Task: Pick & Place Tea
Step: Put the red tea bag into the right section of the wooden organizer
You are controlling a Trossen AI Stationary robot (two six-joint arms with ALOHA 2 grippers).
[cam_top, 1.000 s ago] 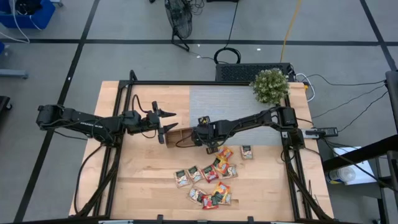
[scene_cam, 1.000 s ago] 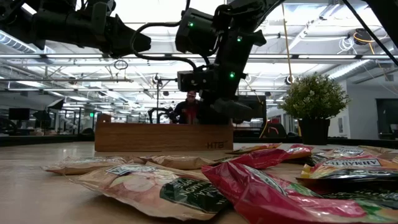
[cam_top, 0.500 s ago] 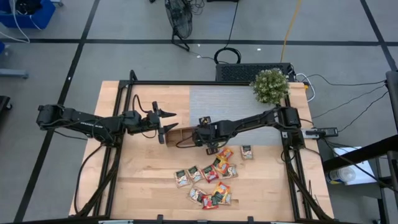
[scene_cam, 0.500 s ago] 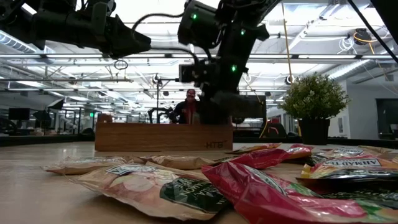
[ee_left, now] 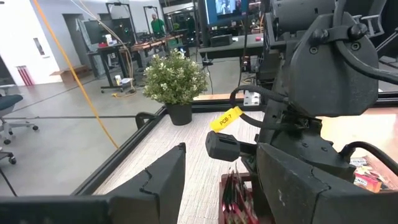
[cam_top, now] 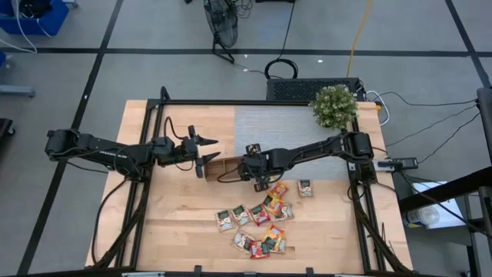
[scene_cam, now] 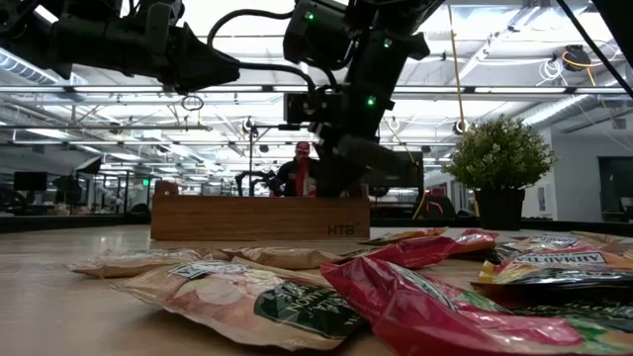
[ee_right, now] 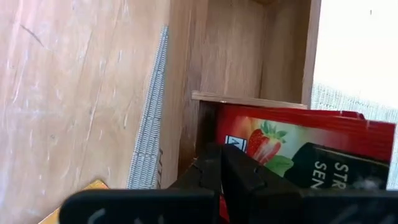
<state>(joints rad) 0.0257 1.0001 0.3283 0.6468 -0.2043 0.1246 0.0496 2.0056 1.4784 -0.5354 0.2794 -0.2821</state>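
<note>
While my right gripper (ee_right: 217,168) stays clenched on a red tea packet (ee_right: 298,149) over the wooden tray (cam_top: 223,168) at the desk's middle, my left gripper (cam_top: 204,152) hangs spread and empty beside the tray's left end. Red packets already stand in the tray. Most packets (cam_top: 257,223) lie loose toward the desk's front edge, so I judge plenty remains.

potted plant (cam_top: 334,106) sits at the far right corner of the table (cam_top: 181,227), wooden tray (cam_top: 223,168) mid-table well left of it, fan (cam_top: 221,25) on floor beyond.
</note>
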